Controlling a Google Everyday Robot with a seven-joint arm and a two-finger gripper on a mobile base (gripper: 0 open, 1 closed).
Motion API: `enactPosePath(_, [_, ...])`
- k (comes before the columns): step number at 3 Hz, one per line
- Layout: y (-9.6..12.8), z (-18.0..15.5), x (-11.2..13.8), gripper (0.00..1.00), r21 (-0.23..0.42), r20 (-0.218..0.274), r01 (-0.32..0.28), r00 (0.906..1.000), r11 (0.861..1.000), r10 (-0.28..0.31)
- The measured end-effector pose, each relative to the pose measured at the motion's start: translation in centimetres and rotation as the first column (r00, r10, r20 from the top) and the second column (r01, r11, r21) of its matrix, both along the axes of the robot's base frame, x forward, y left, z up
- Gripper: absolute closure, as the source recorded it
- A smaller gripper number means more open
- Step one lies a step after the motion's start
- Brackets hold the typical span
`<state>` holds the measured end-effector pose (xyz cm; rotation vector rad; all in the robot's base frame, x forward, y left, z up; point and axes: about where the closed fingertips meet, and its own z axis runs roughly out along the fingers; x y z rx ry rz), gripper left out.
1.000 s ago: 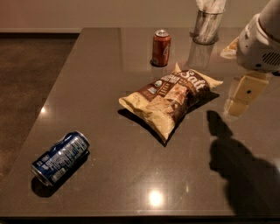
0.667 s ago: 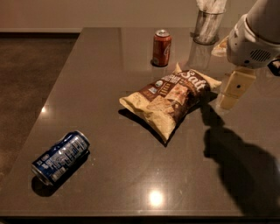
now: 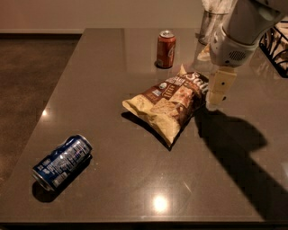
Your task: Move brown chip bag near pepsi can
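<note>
Gripper [image 3: 213,102]: is coming in leftward from the right side of the frame over the last second, and is now hanging right of centre with its tip just beside the right end of the bag. Whether it is touching the bag cannot be told.
Gripper state: it is fully open.
Brown chip bag [image 3: 173,102]: is lying flat at the centre of the frame, in the same spot as a second ago.
Pepsi can [image 3: 62,162]: is lying on its side at the lower left, well apart from the bag and also unmoved.
Meaning for the task: the approach is closing and probably leading into a grasp. The bag is not yet travelling and has the whole way toward the lower left to go.
Red soda can [image 3: 166,48]: is standing upright at the upper centre, near the bag's top edge.
Table [image 3: 112,188]: is showing dark and glossy, reflecting ceiling lights and carrying the arm's shadow [image 3: 243,152] at the lower right.
Room: dark speckled floor [image 3: 27,90] is running down the left and a pale wall [image 3: 90,13] along the top. A shiny cylindrical container [image 3: 210,24] is standing on the table at the upper right.
</note>
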<state>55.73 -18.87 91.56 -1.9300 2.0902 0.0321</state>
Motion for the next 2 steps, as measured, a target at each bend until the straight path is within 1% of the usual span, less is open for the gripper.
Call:
enactPosePath(1, [0.3,-2.1,1.0,0.00,-0.007,-0.025,-0.028,0.9993,1.000,0.028])
enactPosePath(2, [1.5,-2.6,1.4,0.18,0.006,-0.021,-0.063,0.9978,0.998,0.063])
